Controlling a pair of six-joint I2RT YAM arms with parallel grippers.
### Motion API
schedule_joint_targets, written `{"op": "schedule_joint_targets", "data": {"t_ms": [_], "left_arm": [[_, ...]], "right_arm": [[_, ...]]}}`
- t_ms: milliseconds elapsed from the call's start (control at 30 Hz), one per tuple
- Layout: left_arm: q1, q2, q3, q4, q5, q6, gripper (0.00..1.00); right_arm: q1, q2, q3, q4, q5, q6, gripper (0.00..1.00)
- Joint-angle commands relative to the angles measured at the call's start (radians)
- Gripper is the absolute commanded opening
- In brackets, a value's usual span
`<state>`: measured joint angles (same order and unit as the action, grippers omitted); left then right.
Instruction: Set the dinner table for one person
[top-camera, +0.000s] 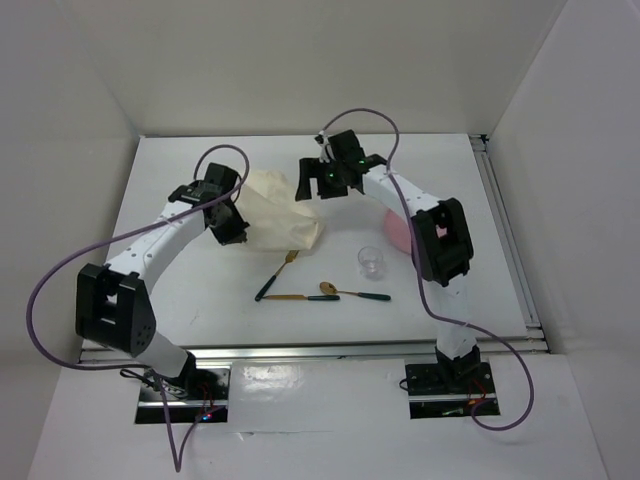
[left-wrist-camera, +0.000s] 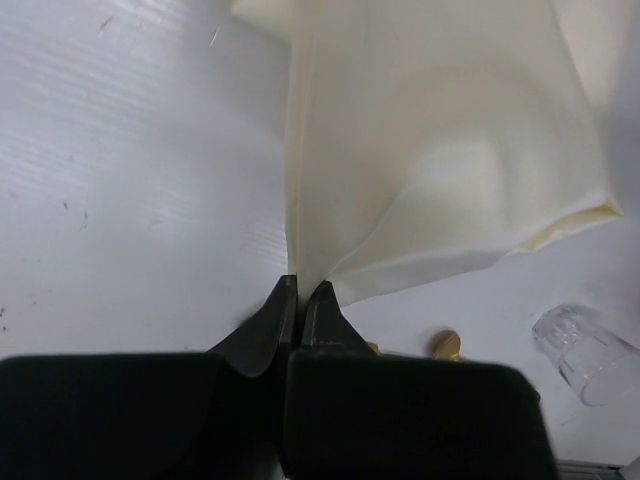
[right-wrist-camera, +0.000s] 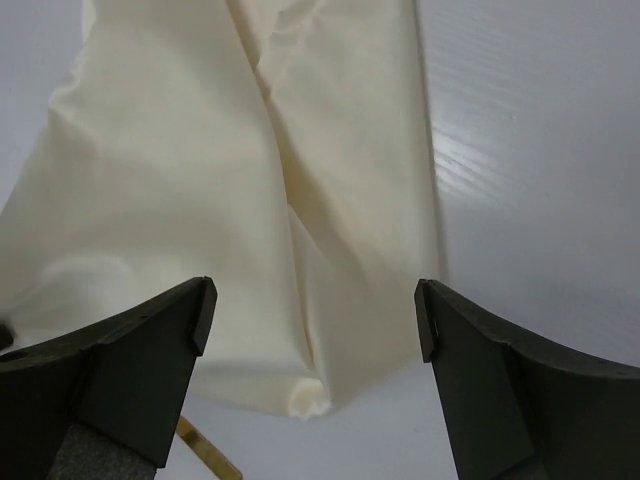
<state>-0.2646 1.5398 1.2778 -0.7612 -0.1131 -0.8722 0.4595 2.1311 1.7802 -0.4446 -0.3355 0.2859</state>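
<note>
No writing, label, brand mark, number or sign can be read in any of the views; the large flat matte white tabletop (top-camera: 230, 300) and the soft cream cloth (top-camera: 285, 215) show nothing legible.
</note>
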Motion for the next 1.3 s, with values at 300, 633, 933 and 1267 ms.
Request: {"op": "schedule_joint_targets", "data": {"t_ms": [300, 633, 933, 1267], "left_arm": [[-0.001, -0.191, -0.204, 0.013, -0.019, -0.192, 0.0], [-0.001, -0.228, -0.259, 0.003, -0.039, -0.243, 0.0], [-0.01, -0.329, -0.414, -0.038, -0.03, -0.298, 0.0], [-0.019, -0.437, -0.433, -0.059, -0.057, -0.332, 0.0]], "right_arm": [[0.175, 0.164, 0.209, 0.03, 0.283, -0.047, 0.91], [0.271, 0.276, 0.288, 0.038, 0.447, -0.162, 0.91], [0.28, 0.343, 0.335, -0.005, 0.575, -0.142, 0.87], [0.28, 0.34, 0.343, -0.002, 0.434, -0.123, 0.8]]}}
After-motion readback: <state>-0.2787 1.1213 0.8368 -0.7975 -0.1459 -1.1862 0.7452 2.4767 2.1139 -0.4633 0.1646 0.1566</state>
